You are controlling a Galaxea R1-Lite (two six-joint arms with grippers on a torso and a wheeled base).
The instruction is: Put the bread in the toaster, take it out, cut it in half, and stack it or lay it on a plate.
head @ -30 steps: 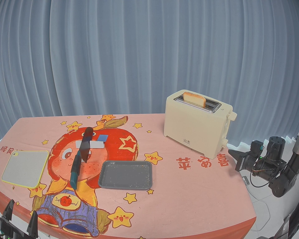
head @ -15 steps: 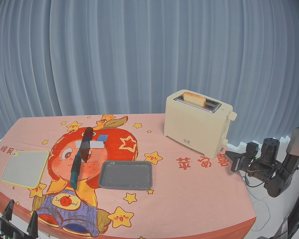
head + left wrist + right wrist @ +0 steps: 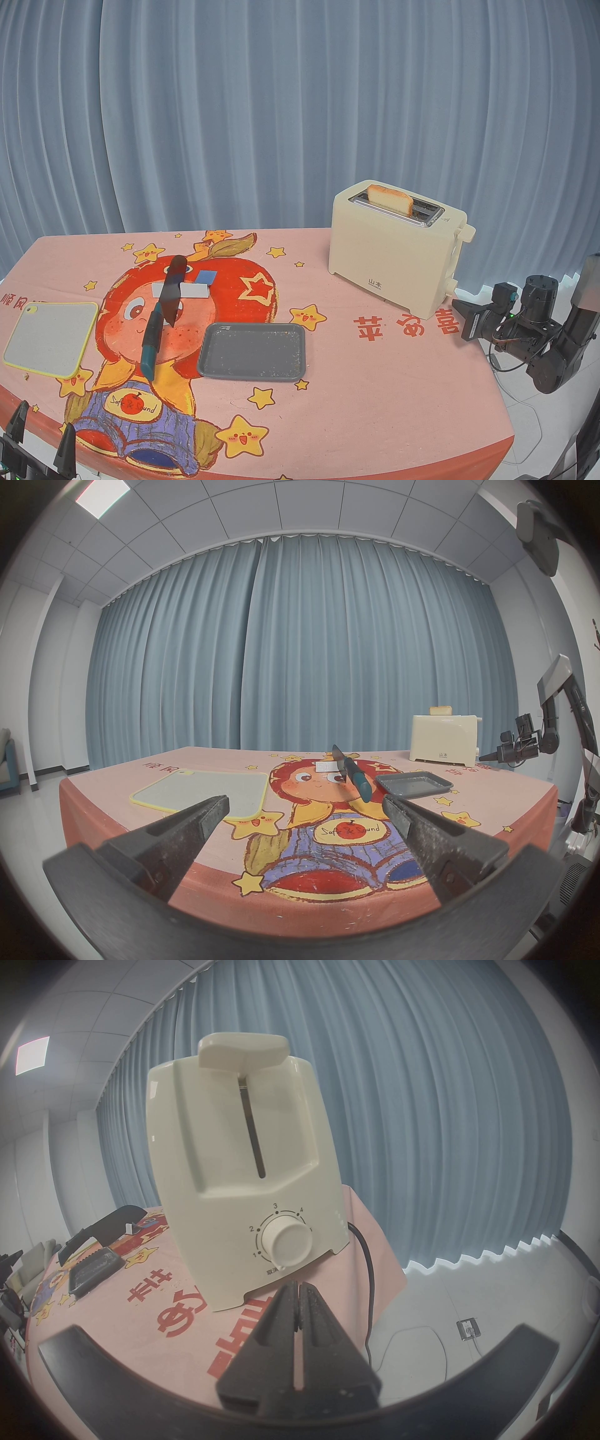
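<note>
Left gripper (image 3: 40, 435) (image 3: 304, 805) sits low at the table's (image 3: 387, 400) near edge, jaws spread wide, nothing between them. Straight beyond it lies the cutting board (image 3: 50, 337) (image 3: 200, 789), flat, apart from the fingers. Beyond and to its right is the knife (image 3: 159, 312) (image 3: 353, 774), blade end propped on a small white and blue rest (image 3: 194, 287), handle toward the gripper. Further right of the knife is the plate (image 3: 253, 351) (image 3: 414, 784), a dark tray with crumbs on it.

Right gripper (image 3: 459, 306) (image 3: 299, 1288) (image 3: 490, 755) hangs just off the table's right edge, fingers pressed tight together, holding nothing. Its tip points at the toaster's (image 3: 400, 250) (image 3: 244, 1172) (image 3: 445, 739) end face. It is near that face and level with the dial (image 3: 286, 1240), with a gap visible, so no contact. The lever (image 3: 244, 1052) (image 3: 465, 232) is above the gripper, at the top of its slot. A cord (image 3: 365, 1285) runs off the table beside the toaster base.

Bread (image 3: 390, 199) (image 3: 440, 710) stands upright in a top slot, upper part sticking out. It is above and beyond the right gripper, toward the toaster's other end. It is well apart from both grippers, and far right and beyond from the left one.

Curtain (image 3: 250, 112) is behind it all.
</note>
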